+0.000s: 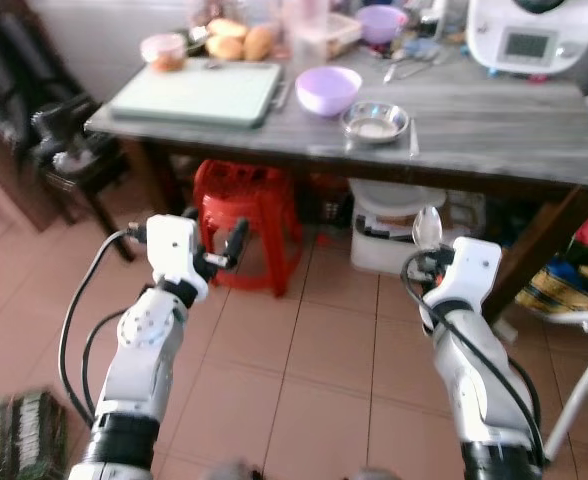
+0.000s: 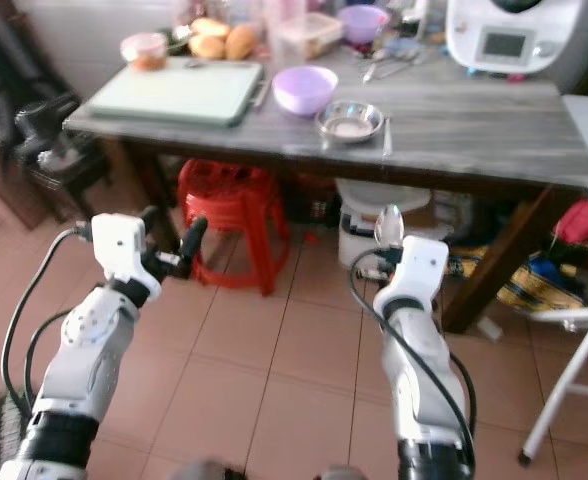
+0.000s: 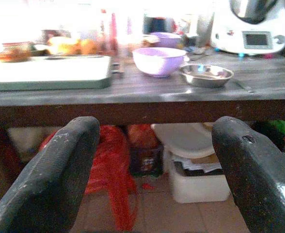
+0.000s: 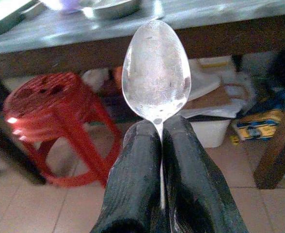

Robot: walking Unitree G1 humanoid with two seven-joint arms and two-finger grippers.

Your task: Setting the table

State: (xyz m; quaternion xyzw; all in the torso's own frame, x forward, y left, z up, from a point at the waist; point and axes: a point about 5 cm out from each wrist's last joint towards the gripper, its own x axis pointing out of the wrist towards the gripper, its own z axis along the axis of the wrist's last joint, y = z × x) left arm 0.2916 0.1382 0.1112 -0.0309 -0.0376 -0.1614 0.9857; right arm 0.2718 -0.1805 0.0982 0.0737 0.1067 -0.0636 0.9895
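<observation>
Right gripper (image 4: 162,160) clamped on shiny metal spoon (image 4: 156,73), bowl upright, near side of grey wooden table (image 1: 494,125), left gripper (image 3: 152,170) spread wide, empty, above red plastic stool (image 1: 246,215), lilac bowl (image 1: 328,89) far on table

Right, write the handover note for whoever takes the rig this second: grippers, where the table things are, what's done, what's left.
Right gripper: shut on the spoon, bowl end pointing up, held in front of the table and a little above its top.
Left gripper: open, nothing in it, also short of the table and facing it.
On the table: purple bowl beside the cutting board, and a steel dish just right of the bowl.
Done: spoon is in hand. A bowl and dish are already out.
Left: bring the spoon over the table and set it down, probably by the steel dish.
</observation>
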